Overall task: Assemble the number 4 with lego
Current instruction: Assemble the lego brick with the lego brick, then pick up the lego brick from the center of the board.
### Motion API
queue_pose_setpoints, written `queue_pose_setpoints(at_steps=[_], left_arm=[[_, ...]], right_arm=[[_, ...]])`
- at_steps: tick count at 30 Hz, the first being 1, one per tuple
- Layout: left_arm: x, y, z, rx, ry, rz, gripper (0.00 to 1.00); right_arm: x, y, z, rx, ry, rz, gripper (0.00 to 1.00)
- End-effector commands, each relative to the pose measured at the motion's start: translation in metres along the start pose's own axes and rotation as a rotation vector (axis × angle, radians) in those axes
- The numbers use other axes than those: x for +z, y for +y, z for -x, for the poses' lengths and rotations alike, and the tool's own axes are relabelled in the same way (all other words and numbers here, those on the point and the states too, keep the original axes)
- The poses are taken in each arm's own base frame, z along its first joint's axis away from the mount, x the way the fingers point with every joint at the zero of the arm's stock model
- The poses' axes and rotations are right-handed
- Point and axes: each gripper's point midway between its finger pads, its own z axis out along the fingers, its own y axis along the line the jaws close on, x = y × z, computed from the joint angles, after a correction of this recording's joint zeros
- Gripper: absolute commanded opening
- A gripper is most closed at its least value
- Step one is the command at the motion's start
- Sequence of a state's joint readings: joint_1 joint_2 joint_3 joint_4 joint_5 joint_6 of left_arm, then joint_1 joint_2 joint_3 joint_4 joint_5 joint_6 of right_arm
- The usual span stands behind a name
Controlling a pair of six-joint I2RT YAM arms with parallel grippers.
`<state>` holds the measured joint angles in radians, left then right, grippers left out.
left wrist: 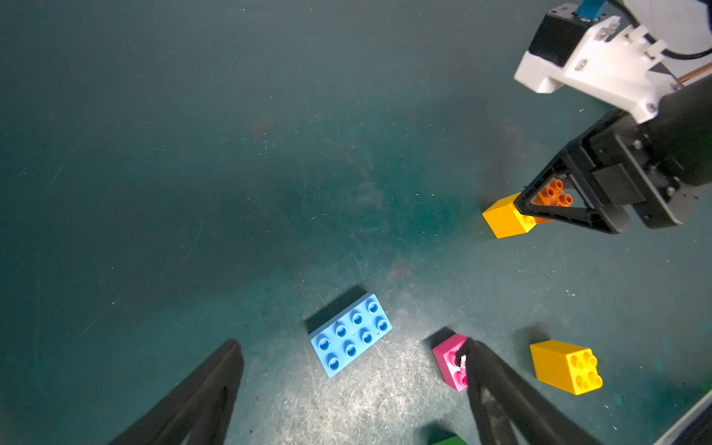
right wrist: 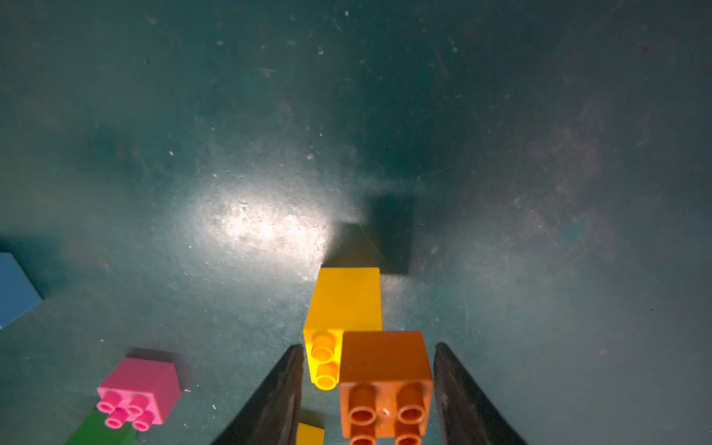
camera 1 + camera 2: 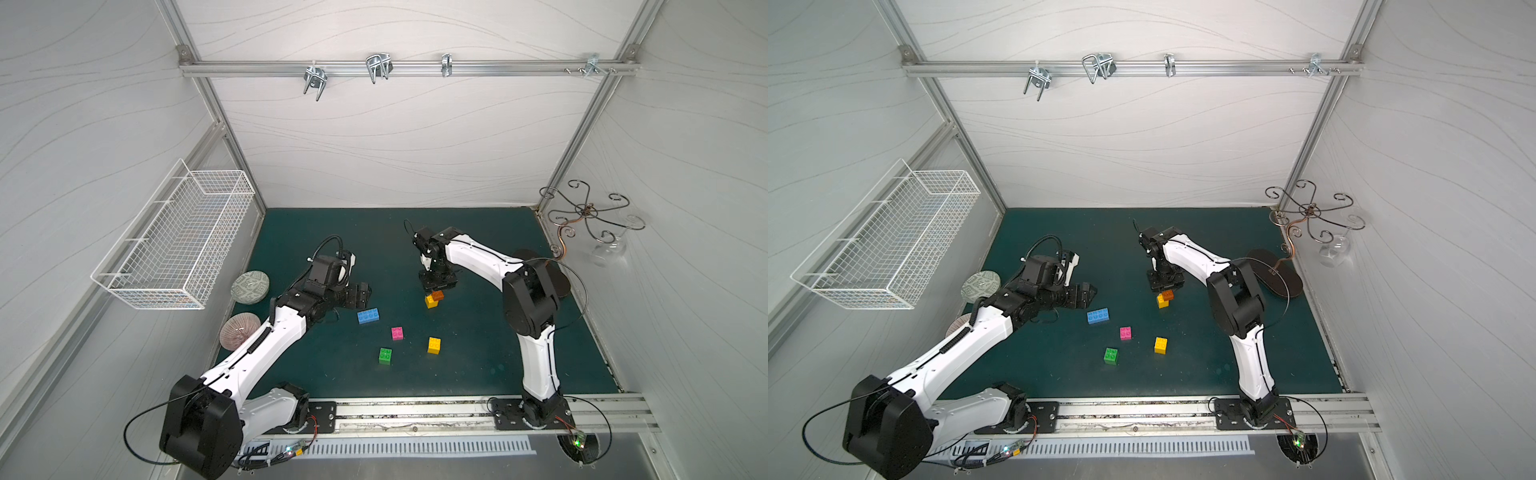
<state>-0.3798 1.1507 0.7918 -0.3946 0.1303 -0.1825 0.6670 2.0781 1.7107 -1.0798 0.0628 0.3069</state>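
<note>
Two discs lie at the left edge of the surface (image 3: 374, 232): a grey disc (image 3: 250, 286) and a ribbed disc (image 3: 240, 330) (only the top views show them).

The left claw (image 3: 365, 291) hangs left of centre, spread wide and holding nothing. In the left wrist view its two fingers (image 1: 215, 377) frame the blue brick (image 1: 350, 335), which lies flat on the surface, apart from them.

There are six bricks in all, around mid-surface: one blue, one green, one pink, one orange and two yellow. The blue one shows eight studs in the left wrist view. The green brick (image 3: 385, 356) lies nearest the front edge and is a mere sliver in both wrist views. The pink brick (image 3: 397, 333) sits between the blue brick and the free yellow brick (image 3: 434, 345), touching neither.

Right of centre, the orange brick (image 3: 437, 295) sits offset on the base yellow brick (image 3: 430, 302). These are the only two that are joined. The right wrist view alone shows two of the yellow studs left uncovered (image 2: 323, 362).

The right claw (image 2: 368, 346) points down over this pair, partly spread. Its fingers stand on either side of the orange brick, and a gap is visible on the yellow-stud side (so it has no grip).
</note>
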Motion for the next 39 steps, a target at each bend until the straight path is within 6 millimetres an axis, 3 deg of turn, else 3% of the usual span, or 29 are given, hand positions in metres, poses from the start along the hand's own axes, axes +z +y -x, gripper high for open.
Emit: queue_pose_setpoints(at_steps=[1, 10, 19, 27, 39], left_arm=[[0.006, 0.005, -0.001, 0.026, 0.032, 0.042, 0.92], [0.029, 0.012, -0.028, 0.044, 0.178, 0.106, 0.9], [0.052, -0.01, -0.028, 0.057, 0.245, -0.019, 0.85], [0.074, -0.031, -0.038, 0.035, 0.364, -0.147, 0.82], [0.081, -0.023, -0.065, -0.01, 0.488, -0.102, 0.78]], right_arm=[[-0.031, 0.0, 0.008, 0.012, -0.068, 0.021, 0.6], [-0.064, -0.011, -0.004, 0.026, -0.124, 0.04, 0.66], [-0.091, -0.013, -0.032, 0.044, -0.159, 0.093, 0.69], [-0.106, -0.017, -0.047, 0.049, -0.176, 0.098, 0.7], [-0.117, -0.023, -0.061, 0.054, -0.197, 0.099, 0.72]])
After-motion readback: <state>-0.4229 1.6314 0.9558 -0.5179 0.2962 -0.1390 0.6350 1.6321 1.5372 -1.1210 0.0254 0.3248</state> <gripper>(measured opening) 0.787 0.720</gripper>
